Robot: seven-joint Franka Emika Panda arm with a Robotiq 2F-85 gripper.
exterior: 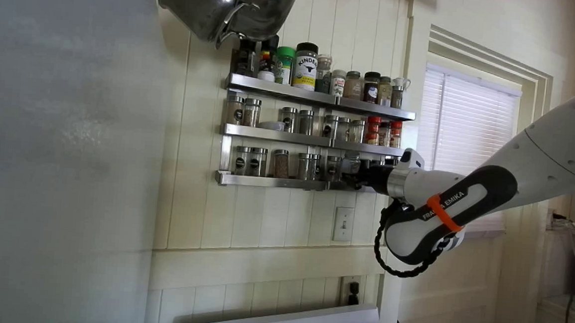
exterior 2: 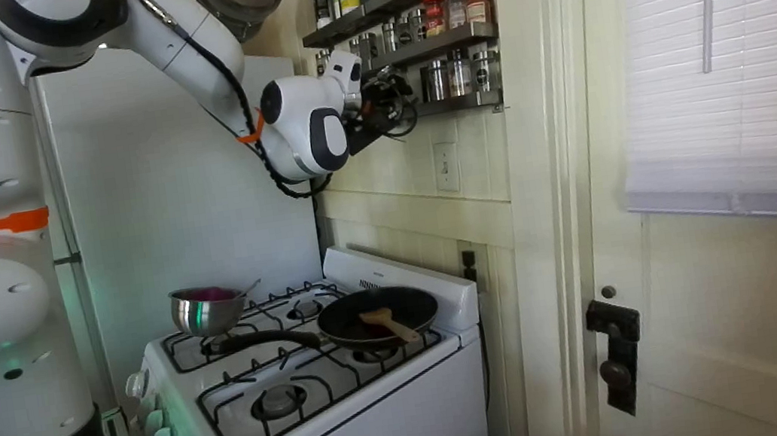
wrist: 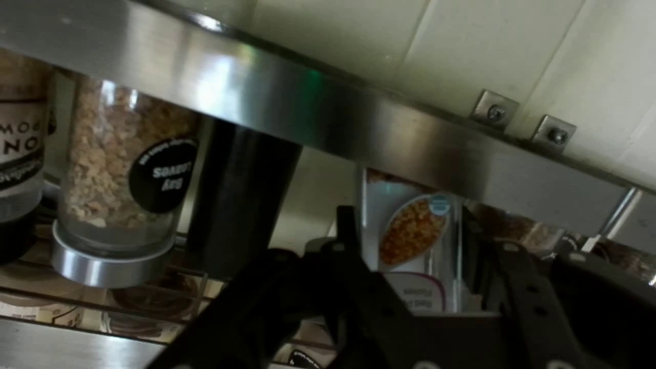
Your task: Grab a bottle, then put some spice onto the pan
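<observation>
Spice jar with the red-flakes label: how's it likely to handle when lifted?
The spice jar looks stiff: straight, clear walls. Their shine hints at slipperiness. The shelf rail hides its base, so pulling straight out could tip it.

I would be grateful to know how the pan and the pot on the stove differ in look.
The pan is black; the pot is shiny steel. The pan is wide and shallow, the pot narrower and deeper. The pan holds a wooden utensil; the pot's inside shows pink. Both are round and rest on the stove.
</observation>
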